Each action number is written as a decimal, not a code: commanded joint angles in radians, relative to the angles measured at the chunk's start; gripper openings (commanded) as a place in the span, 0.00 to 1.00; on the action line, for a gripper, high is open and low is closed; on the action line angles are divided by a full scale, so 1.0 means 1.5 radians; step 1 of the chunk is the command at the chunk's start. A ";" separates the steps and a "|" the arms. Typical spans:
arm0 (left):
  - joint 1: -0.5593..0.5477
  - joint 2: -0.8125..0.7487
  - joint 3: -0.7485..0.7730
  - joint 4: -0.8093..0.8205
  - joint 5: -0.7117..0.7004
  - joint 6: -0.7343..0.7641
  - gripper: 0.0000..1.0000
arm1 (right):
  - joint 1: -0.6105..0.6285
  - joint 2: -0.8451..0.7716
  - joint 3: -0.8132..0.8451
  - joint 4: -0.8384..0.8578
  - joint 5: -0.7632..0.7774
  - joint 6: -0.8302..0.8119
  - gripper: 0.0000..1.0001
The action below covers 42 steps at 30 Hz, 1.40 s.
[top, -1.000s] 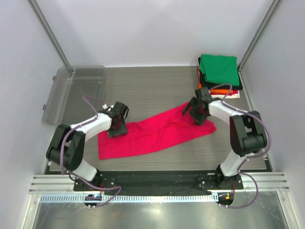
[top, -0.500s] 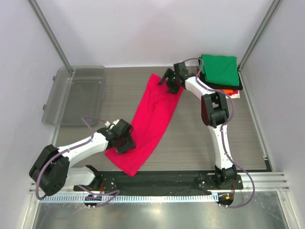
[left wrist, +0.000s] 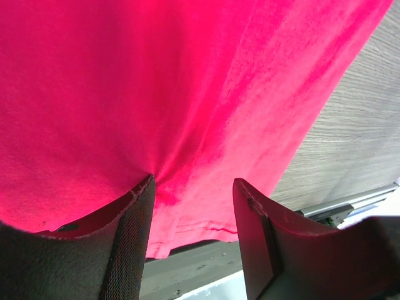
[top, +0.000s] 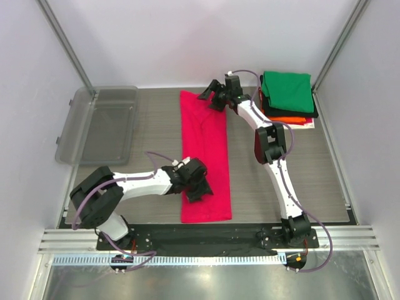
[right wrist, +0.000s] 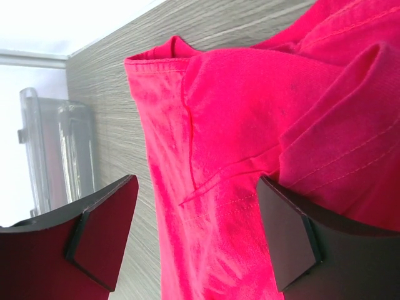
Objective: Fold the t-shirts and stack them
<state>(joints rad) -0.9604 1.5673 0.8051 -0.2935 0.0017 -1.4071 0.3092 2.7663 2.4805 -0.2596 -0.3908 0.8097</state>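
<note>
Pink t-shirt (top: 206, 144) has swung straight; left gripper (top: 199, 190) and right gripper (top: 211, 100) rest on it, jaws spread

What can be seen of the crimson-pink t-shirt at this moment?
The crimson-pink t-shirt lies flat on the wood-grain table as a long narrow strip, folded lengthwise, running from near edge to far side. Soft knit cloth, stitched hems, creased. The left gripper rests on its near end, the right gripper on its far end, both open.

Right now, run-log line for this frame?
pink shirt: flat strip, near-to-far | left end effector: open, on near end | right end effector: open, at far end | folded stack: far right
</note>
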 commanded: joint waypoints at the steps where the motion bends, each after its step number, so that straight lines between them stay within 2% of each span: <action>1: -0.006 -0.002 0.026 -0.044 0.005 0.003 0.55 | -0.006 0.024 -0.055 -0.038 0.014 -0.035 0.85; 6: -0.024 -0.042 0.126 -0.154 -0.035 0.067 0.57 | -0.006 -0.036 -0.059 -0.032 -0.011 -0.055 0.90; 9: -0.049 -0.067 0.199 -0.256 -0.114 0.102 0.61 | -0.006 -0.093 -0.059 -0.031 -0.030 -0.067 0.95; 12: -0.055 -0.112 0.211 -0.315 -0.162 0.114 0.63 | -0.006 -0.171 -0.086 -0.040 -0.045 -0.076 0.99; 15: -0.055 -0.166 0.177 -0.330 -0.197 0.123 0.64 | -0.005 -0.298 -0.178 -0.056 -0.033 -0.097 1.00; 18: -0.054 -0.247 0.128 -0.333 -0.227 0.132 0.64 | -0.004 -0.464 -0.359 -0.082 0.028 -0.111 1.00; 19: -0.054 -0.283 0.115 -0.333 -0.230 0.134 0.64 | -0.002 -0.508 -0.480 -0.086 0.050 -0.106 1.00; 21: -0.054 -0.316 0.068 -0.326 -0.234 0.138 0.63 | 0.010 -0.640 -0.596 -0.112 0.088 -0.108 1.00; 22: -0.054 -0.333 0.050 -0.316 -0.234 0.137 0.63 | 0.016 -0.684 -0.700 -0.126 0.130 -0.114 0.99; 24: -0.053 -0.376 -0.005 -0.300 -0.228 0.125 0.62 | 0.048 -0.795 -0.798 -0.160 0.155 -0.119 0.98; 25: -0.053 -0.388 -0.023 -0.277 -0.223 0.121 0.62 | 0.062 -0.829 -0.896 -0.165 0.178 -0.100 0.95; 29: -0.053 -0.438 -0.103 -0.245 -0.201 0.094 0.59 | 0.161 -0.990 -1.115 -0.162 0.209 -0.009 0.83; 30: -0.053 -0.442 -0.127 -0.243 -0.198 0.083 0.59 | 0.209 -1.018 -1.184 -0.155 0.209 0.012 0.81; 34: -0.053 -0.462 -0.180 -0.206 -0.182 0.064 0.57 | 0.297 -1.140 -1.297 -0.126 0.223 0.104 0.74; 36: -0.053 -0.467 -0.202 -0.193 -0.179 0.051 0.57 | 0.314 -1.158 -1.331 -0.110 0.232 0.131 0.68; 42: -0.055 -0.442 -0.229 -0.144 -0.157 0.039 0.53 | 0.337 -1.133 -1.370 -0.066 0.224 0.155 0.61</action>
<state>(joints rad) -1.0428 0.8928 0.4652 -0.5888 -0.2459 -1.3220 0.7959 1.0496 0.4446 -0.4416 -0.0795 0.9806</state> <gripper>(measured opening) 0.533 0.617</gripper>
